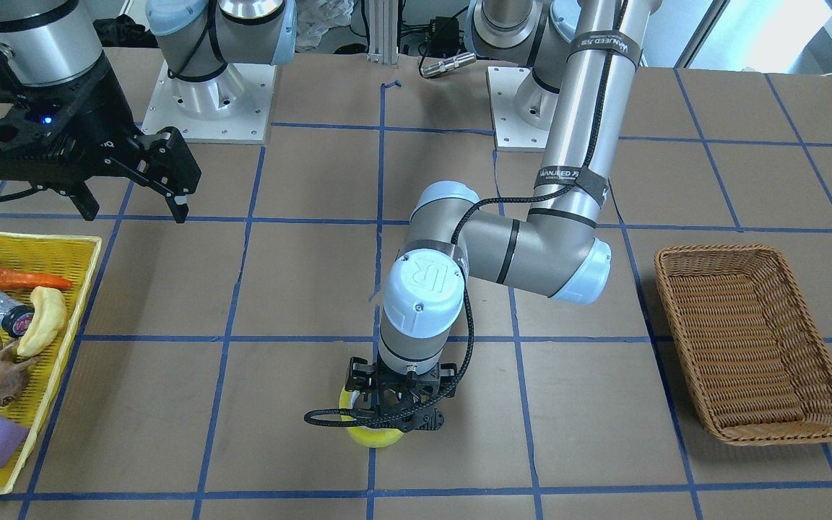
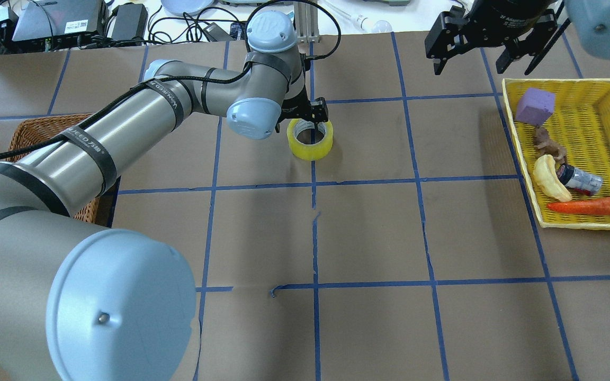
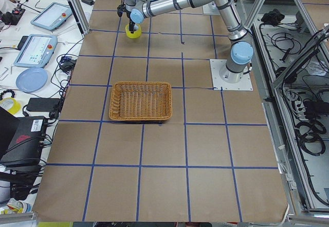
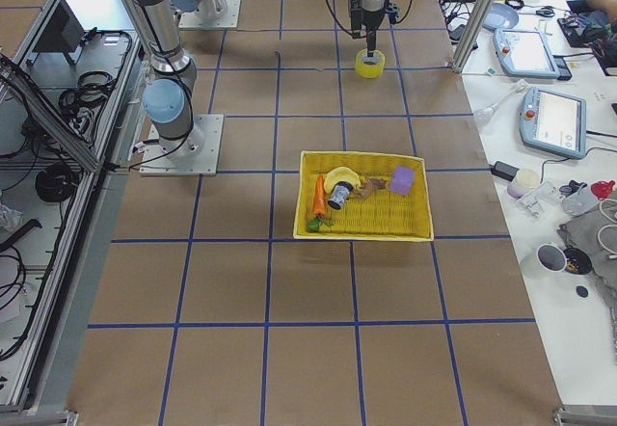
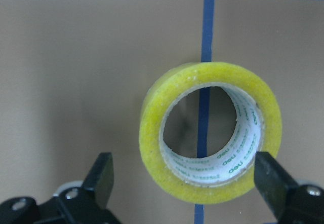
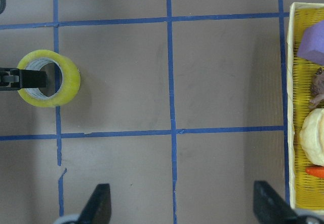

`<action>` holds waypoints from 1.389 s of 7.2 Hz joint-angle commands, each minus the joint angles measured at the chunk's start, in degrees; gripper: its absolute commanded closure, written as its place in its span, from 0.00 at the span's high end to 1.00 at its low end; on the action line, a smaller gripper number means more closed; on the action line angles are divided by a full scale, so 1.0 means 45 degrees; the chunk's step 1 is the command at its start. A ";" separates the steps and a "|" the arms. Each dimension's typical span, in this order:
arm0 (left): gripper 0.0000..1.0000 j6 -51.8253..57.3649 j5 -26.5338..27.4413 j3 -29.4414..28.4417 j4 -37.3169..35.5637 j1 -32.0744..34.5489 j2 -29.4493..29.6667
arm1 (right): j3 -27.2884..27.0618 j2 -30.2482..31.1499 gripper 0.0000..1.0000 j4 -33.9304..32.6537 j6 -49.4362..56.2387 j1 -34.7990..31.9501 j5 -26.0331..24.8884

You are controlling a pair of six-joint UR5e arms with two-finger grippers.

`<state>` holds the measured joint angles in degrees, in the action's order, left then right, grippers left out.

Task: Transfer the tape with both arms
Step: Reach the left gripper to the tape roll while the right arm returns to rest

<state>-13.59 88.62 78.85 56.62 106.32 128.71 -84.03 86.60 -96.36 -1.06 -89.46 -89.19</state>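
Note:
The yellow tape roll (image 1: pixel 380 436) lies flat on the brown table on a blue grid line, also in the overhead view (image 2: pixel 311 141) and the right wrist view (image 6: pixel 49 78). My left gripper (image 1: pixel 391 413) points straight down just over it, open and empty. In the left wrist view the tape (image 5: pixel 210 133) sits between and ahead of the two spread fingers (image 5: pixel 101 176); the left gripper (image 5: pixel 185 183) holds nothing. My right gripper (image 2: pixel 469 63) hangs open and empty, raised near the yellow basket, far from the tape. In its own view the right gripper (image 6: pixel 185 206) looks down on bare table between the tape and the yellow basket.
A yellow basket (image 2: pixel 522 143) on the robot's right holds a purple block (image 2: pixel 535 106), a banana, a carrot and other items. A brown wicker basket (image 1: pixel 748 339) stands on the robot's left, partly hidden under the left arm in the overhead view (image 2: pixel 35 127).

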 commanded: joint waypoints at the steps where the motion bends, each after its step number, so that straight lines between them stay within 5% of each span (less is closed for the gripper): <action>1: 1.00 0.0111 0.0189 -0.0062 -0.0333 0.0007 0.0419 | -0.0058 -0.0026 1.00 -0.0033 0.0000 -0.0004 0.0152; 3: 0.83 0.0051 0.0170 -0.0080 -0.0551 0.0007 0.0637 | -0.0077 -0.0026 1.00 -0.0033 0.0020 -0.0004 0.0133; 4: 0.54 0.0110 0.0170 -0.0158 -0.0570 -0.0012 0.0676 | -0.0097 -0.0026 1.00 -0.0033 0.0020 -0.0004 0.0152; 5: 0.37 -0.0006 0.0189 -0.0043 -0.0571 0.0007 0.0657 | -0.0097 -0.0026 1.00 -0.0033 0.0020 -0.0004 0.0133; 6: 0.34 0.0206 0.0189 -0.0003 -0.0571 -0.0032 0.0695 | -0.0078 -0.0026 1.00 -0.0033 0.0020 -0.0004 0.0172; 8: 0.00 0.0519 0.0228 0.0056 -0.0416 -0.0420 0.0210 | -0.0097 -0.0007 1.00 -0.0033 0.0019 -0.0004 0.0134; 10: 0.00 0.0636 0.0209 -0.0060 0.0495 -0.1294 -0.0685 | -0.0097 -0.0026 1.00 -0.0033 0.0020 -0.0004 0.0172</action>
<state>-11.31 89.64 78.87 55.82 103.42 128.29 -84.45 86.54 -96.50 -0.98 -89.47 -88.46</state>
